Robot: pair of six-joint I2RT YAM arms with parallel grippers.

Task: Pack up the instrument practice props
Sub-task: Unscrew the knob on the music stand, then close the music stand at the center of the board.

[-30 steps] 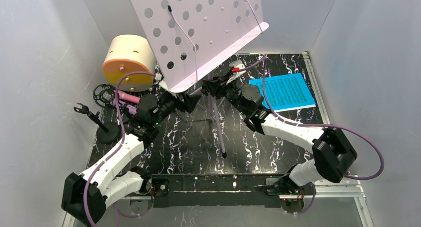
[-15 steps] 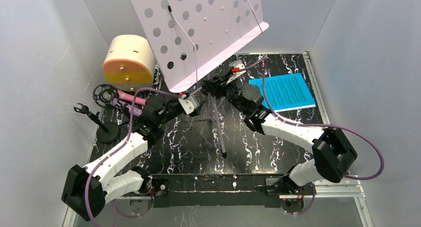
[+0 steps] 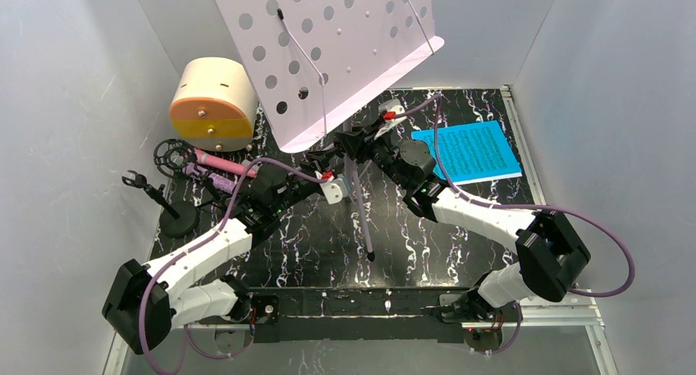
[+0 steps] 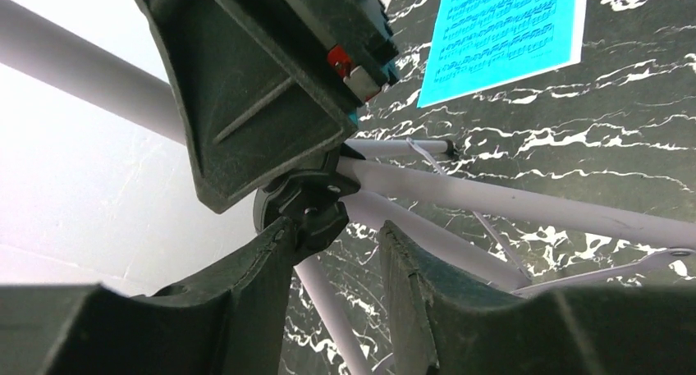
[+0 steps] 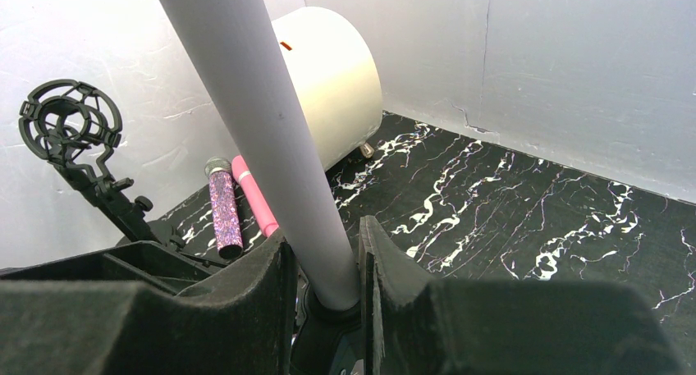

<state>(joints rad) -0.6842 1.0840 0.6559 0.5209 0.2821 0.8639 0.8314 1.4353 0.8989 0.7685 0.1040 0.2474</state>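
The lilac perforated music stand [image 3: 328, 47] tilts over the back of the table, and its pole [image 5: 263, 129] runs down between my right fingers. My right gripper [image 3: 354, 148] [image 5: 324, 244] is shut on that pole just above the black hub. My left gripper [image 3: 338, 182] [image 4: 332, 244] is at the hub [image 4: 308, 207], with its jaws apart around a thin lilac leg [image 4: 328, 317]; its left finger touches the hub. The blue and white sheet music [image 3: 468, 151] [image 4: 509, 30] lies flat at the right. The pink microphone [image 3: 222, 162] [image 5: 256, 198] and the glittery purple mic [image 3: 205, 176] [image 5: 223, 211] lie at the left.
A cream and orange box with two knobbed drawers stands at the back left. The black ring mount [image 3: 168, 155] [image 5: 70, 121] and a small black stand [image 3: 156, 196] are by the left wall. One stand leg [image 3: 365, 227] stretches towards the near edge. Grey walls enclose three sides.
My left gripper has swung right, away from the microphones and up to the stand's hub, and its jaws have narrowed. The right gripper has kept its hold on the pole.
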